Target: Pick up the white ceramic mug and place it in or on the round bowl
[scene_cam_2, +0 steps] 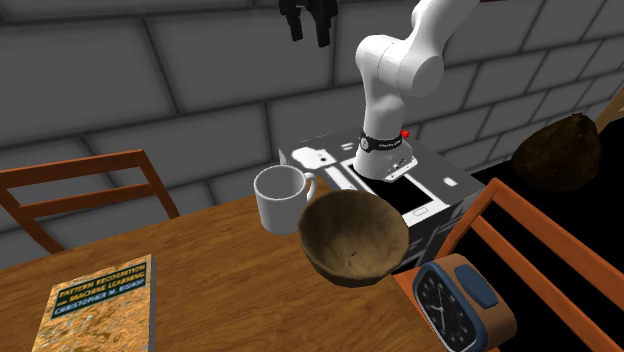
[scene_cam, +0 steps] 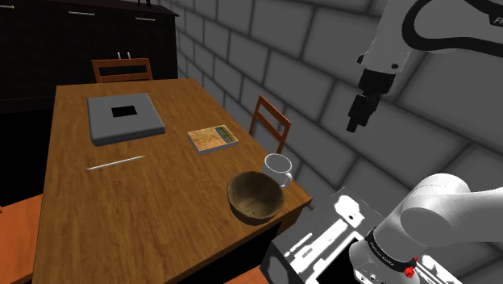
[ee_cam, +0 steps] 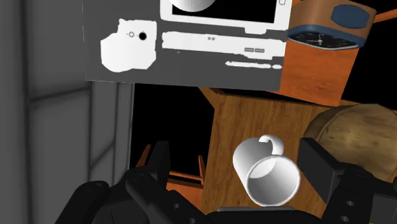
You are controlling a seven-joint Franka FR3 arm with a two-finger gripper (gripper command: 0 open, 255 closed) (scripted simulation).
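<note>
Step in hand: the approach, as I judge it; the mug is not yet grasped and nothing has reached the bowl.
Gripper [scene_cam: 353,123]: released, its fingers standing apart with nothing between them, hanging high in the upper right of the shoulder view, well above the table [scene_cam: 121,210].
White mug [scene_cam: 279,168]: upright on the table's corner, right of centre in the shoulder view. In the wrist view its open mouth faces the camera, below the spread fingers.
Round bowl [scene_cam: 255,196]: brown and wood-grained, just beside the mug and lower in the frame. Whether the two touch I cannot tell.
Handle: curls out on the side toward the stand.
Next move: probably move across over the mug while lowering, set the fingers across the mug's wall clear of the handle, and keep the finger on the bowl's side from knocking the rim.
Also on the table: a book [scene_cam: 213,139] near the frame's centre.
</note>
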